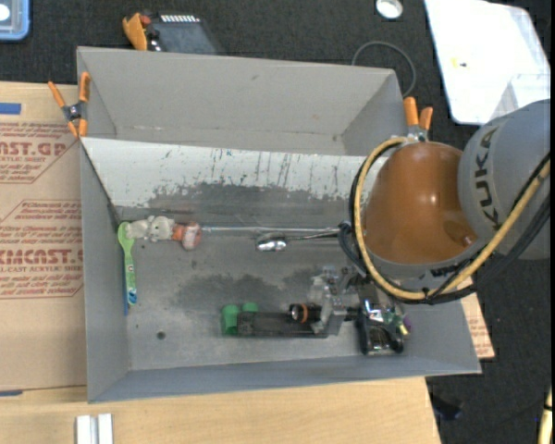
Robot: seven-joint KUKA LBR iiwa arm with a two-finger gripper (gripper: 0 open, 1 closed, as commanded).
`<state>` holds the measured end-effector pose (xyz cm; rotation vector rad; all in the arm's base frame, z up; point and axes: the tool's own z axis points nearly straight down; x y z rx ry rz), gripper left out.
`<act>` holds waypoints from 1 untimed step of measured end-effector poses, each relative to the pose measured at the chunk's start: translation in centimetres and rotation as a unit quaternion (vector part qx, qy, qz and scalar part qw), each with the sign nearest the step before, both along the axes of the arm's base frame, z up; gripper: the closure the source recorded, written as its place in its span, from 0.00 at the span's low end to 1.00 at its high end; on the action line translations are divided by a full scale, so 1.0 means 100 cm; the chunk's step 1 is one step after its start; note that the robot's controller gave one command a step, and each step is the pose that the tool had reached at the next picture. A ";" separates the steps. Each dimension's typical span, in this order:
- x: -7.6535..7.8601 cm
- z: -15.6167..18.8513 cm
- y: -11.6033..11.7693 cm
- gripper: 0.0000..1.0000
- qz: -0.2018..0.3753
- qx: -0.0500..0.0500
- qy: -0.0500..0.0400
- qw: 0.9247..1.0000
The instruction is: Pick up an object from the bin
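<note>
Reaching in from the right edge of the grey metal bin (231, 100), the arm's two-finger gripper (334, 296) is seen low over the bin floor near the front right corner, below the arm's orange cover (412, 206). How far the jaws stand apart cannot be told, nor whether anything is held. A long black piece with a green block at its left end (259, 322) is seen along the front edge. Its right end is at the gripper in the view, and contact cannot be judged. A silver metal spoon (273, 242) is placed mid-floor. A green plastic toothbrush (128, 265) is laid along the left edge, with a small white-and-pink object (171, 231) near its head.
</note>
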<state>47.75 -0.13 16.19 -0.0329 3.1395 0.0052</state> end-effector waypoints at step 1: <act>0.001 0.019 0.000 1.00 0.000 0.000 -0.003 1.000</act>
